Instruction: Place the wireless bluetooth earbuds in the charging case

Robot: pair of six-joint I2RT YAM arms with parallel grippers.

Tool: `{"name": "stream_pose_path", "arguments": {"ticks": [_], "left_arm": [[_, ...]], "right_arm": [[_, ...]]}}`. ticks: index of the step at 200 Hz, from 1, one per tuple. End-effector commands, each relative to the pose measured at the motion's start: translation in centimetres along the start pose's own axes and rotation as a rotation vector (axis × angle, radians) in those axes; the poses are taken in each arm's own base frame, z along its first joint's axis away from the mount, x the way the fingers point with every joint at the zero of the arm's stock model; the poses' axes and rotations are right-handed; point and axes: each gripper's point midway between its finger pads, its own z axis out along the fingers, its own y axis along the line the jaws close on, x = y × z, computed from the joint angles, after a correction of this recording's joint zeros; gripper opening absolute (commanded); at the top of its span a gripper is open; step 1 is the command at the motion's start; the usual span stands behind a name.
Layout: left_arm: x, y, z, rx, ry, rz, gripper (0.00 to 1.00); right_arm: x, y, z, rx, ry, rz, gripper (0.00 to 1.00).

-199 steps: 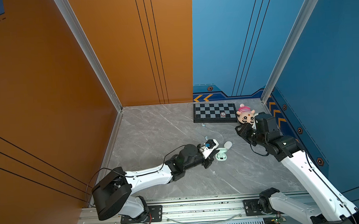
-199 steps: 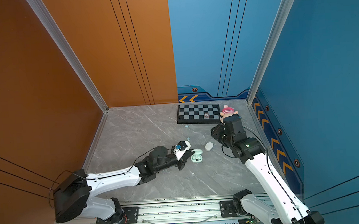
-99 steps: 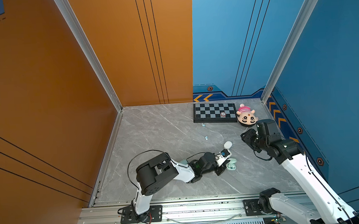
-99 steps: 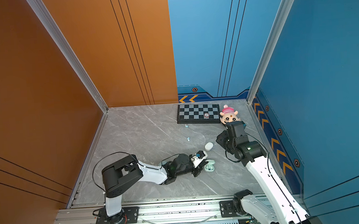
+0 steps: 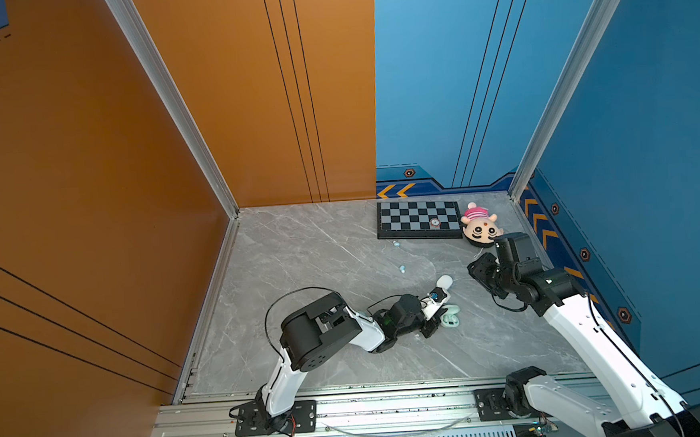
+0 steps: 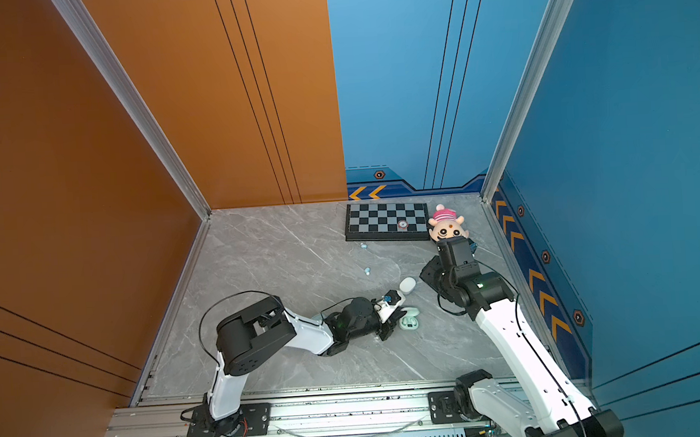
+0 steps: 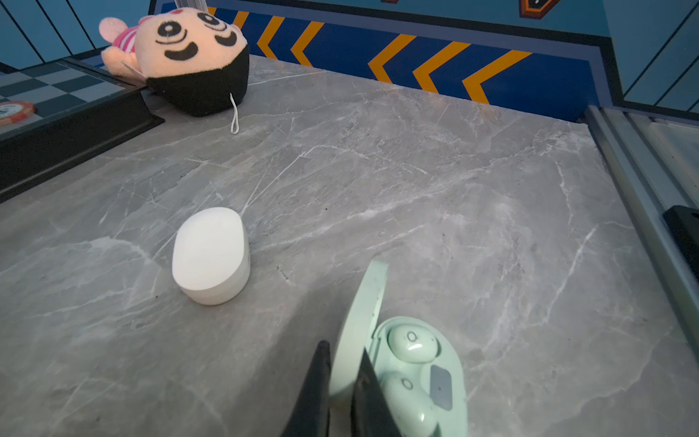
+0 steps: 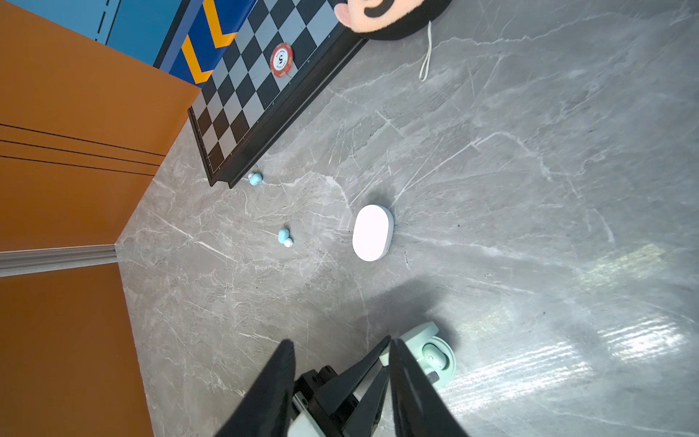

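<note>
In both top views my left pincer [image 5: 437, 323] lies low over the grey marble table [image 5: 300, 251], right of centre in the lower half of the frame, its tip at the open mint charging case [image 5: 451, 318]. The left wrist view gives the detail: my two black fingers [image 7: 316, 382] stand narrow, one on each face of the raised lid [image 7: 363, 310], pinching its edge. The lid stands nearly upright on its hinge. Two mint earbuds [image 7: 412, 344] are seated in the case side by side, one in each well.

A closed white case [image 5: 444, 281] rests flat on the table just above the mint case in the frame, apart from it. Two pale blue earbuds [image 5: 402, 268] lie loose on the table to the upper left of the white case, well apart from both cases. The farther one sits just below the lower left corner of the chessboard [image 5: 417, 219].

My right pincer [image 5: 477, 271] hangs off the table at the right of the frame, near the white case. In the right wrist view its jaws stand moderately apart with nothing between them. A red chip [image 5: 435, 222] lies on the chessboard, and a plush toy [image 5: 481, 230] lies at the board's right end.
</note>
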Motion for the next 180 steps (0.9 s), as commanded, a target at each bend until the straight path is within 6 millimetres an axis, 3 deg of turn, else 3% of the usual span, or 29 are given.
{"name": "stream_pose_path", "arguments": {"ticks": [1,55,90,116,148,180], "left_arm": [[-0.8,0.6,0.6,-0.009,-0.03,-0.013,0.16],[-0.3,1.0,0.6,-0.018,-0.018,-0.02,0.4],[-2.0,2.0,-1.1,-0.065,-0.052,-0.045,0.51],[-5.4,2.5,-4.8,-0.089,-0.13,-0.063,0.59],[-9.8,2.7,-11.7,-0.137,-0.247,-0.049,0.72],[-10.4,2.4,-17.6,-0.165,-0.232,-0.077,0.83]], "right_arm": [[0.4,-1.5,0.4,0.051,0.01,0.02,0.44],[1.0,-2.8,0.6,0.086,0.024,0.01,0.48],[1.9,-3.1,0.4,0.077,0.091,-0.015,0.52],[3.6,-3.0,0.6,0.05,0.223,-0.104,0.54],[5.1,-4.4,1.9,0.112,0.329,-0.12,0.54],[5.9,-5.6,3.5,0.194,0.389,-0.104,0.53]]}}
